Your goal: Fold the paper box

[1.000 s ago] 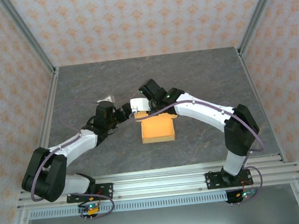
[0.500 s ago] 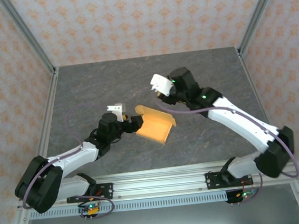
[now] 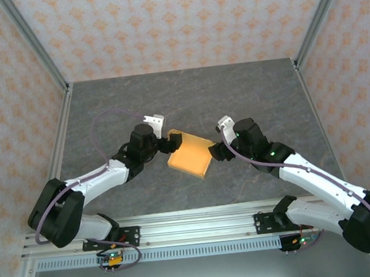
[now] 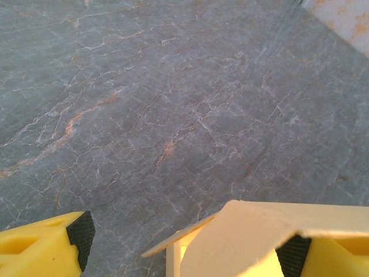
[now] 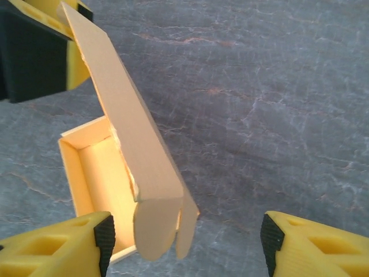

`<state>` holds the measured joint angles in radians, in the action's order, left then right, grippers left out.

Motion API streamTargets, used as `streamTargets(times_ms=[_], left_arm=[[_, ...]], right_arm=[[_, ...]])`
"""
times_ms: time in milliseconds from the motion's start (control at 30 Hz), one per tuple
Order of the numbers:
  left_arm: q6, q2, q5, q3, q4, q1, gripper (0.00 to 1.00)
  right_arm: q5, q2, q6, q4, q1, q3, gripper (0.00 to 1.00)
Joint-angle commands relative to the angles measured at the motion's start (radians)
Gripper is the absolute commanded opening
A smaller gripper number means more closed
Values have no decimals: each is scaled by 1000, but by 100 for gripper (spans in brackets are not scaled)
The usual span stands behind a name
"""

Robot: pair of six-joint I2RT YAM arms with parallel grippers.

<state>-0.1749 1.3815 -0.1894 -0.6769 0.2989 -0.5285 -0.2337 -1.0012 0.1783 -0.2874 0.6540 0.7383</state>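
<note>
One paper box [image 3: 189, 156] of thin, matte, orange-tan cardboard lies between the two grippers, a rectangle set askew. The left gripper [image 3: 170, 144] is at one corner and the right gripper [image 3: 216, 151] just beside the opposite edge.

From above the box reads as a nearly flat slab. The right wrist view shows more: a shallow open tray [image 5: 95, 173] with thin upright walls, and a lid [image 5: 130, 138] rising tilted over it, ending in a rounded tuck flap [image 5: 155, 228] that bends downward. The box sits ahead of the right gripper's widely spread yellow fingers [image 5: 57, 245], nearer the one on the left of that view.

In the left wrist view, a pale cardboard edge overlaps one black-padded finger [image 4: 323, 254]; whether they touch I cannot tell. The other finger is well apart, so the jaws are spread and pinch nothing.

Beyond both grippers the grey, marble-veined table [image 3: 246, 93] runs open to its far edge, bordered by metal frame posts [image 3: 31, 42] and patterned walls [image 3: 174, 22].
</note>
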Motion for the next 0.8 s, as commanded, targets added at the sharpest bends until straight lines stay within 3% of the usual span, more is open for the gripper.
streamTargets(times_ms=[0,233,467,767], left_arm=[[88,14,15,-57,-51,-1,83],[110,59,-24,-106,-81,-1,73],[99,94,-61,-123,-78,-1,56],[32,102,-65,-128,-90,8,40]], right_arm=[[-88,8,-72,25,-1,-20,72],[-113,-10,-78,9,-1,-31,72],[7,-122,-106,67,-1,-20,65],[9,-332,-129,208,-2,65,31]])
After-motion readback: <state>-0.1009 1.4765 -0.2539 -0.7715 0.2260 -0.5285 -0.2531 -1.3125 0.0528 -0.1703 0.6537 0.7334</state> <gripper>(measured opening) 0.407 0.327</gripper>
